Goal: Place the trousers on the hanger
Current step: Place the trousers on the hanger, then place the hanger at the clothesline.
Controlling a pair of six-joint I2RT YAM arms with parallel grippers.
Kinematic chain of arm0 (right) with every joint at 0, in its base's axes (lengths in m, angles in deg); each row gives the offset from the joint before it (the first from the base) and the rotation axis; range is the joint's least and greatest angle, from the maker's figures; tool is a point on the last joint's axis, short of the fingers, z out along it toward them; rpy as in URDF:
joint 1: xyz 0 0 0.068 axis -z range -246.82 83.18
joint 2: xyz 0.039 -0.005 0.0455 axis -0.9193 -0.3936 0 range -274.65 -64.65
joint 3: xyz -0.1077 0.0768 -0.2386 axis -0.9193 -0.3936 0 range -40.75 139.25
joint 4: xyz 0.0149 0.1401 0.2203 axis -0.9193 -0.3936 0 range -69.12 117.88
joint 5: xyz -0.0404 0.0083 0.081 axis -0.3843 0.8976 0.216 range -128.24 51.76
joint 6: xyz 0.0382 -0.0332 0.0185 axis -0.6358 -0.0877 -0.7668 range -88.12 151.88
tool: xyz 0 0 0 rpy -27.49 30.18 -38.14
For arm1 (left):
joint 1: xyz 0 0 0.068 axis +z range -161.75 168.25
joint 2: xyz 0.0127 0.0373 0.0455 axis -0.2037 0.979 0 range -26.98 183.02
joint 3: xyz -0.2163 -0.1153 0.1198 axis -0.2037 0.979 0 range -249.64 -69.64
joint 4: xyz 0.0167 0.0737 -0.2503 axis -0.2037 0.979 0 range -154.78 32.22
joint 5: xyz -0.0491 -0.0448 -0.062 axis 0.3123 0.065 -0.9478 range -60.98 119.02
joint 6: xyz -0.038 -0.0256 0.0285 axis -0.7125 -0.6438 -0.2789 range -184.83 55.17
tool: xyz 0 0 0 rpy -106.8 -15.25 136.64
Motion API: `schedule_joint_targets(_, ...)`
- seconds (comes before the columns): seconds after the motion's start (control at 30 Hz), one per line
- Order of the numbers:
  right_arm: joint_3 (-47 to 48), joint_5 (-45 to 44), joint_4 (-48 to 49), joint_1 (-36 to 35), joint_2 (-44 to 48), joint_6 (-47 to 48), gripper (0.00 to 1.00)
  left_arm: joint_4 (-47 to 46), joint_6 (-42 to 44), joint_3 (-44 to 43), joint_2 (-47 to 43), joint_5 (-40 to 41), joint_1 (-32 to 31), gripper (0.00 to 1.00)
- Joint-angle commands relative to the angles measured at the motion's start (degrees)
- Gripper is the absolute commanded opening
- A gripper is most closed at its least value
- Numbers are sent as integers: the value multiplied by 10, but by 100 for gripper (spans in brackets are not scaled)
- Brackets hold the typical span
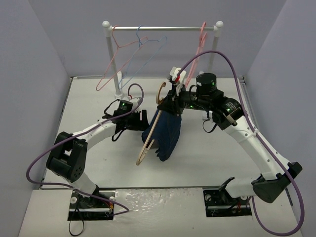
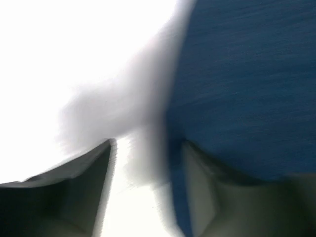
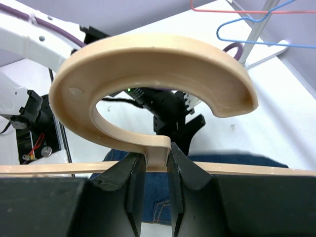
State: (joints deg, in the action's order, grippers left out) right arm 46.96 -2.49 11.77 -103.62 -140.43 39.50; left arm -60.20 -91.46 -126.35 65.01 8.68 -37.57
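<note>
The right end effector [image 3: 155, 157] is clamped on the neck of the hanger [image 3: 148, 54], under the hook. The trousers [image 1: 168, 133] hang draped over its tilted bar above the bench [image 1: 207, 153]. The left end effector [image 2: 148, 144], jaws apart beside the cloth, should even the drape so nothing slides.

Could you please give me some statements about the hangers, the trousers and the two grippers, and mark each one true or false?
1. The right gripper clamps the tan hanger below its hook. True.
2. The trousers lie flat on the table, away from the hanger. False: they are draped on it.
3. The left gripper pinches the trousers. False: its jaws stand apart, with the cloth beside them.
4. A light-blue hanger hangs on the rail. True.
</note>
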Motion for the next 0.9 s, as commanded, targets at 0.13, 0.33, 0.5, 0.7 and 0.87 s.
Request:
schedule_joint_targets(0.13, 57, -12, 48, -2, 26, 25, 0, 49, 6, -20, -149, 55, 2, 79)
schedule_joint_targets(0.33, 65, -26, 32, -3, 2, 46, 0, 228, 88, -113, -280, 123, 2, 83)
schedule_joint_targets(0.5, 86, -43, 33, -5, -20, 53, 0, 327, 137, -207, -335, 137, 3, 85)
schedule_joint_targets(0.7, 133, -60, 26, -5, -56, 64, 0, 365, 163, -283, -345, 89, 0, 86)
schedule_joint_targets(0.87, 156, -74, 21, 1, -95, 77, 0, 356, 200, -304, -332, 75, -3, 86)
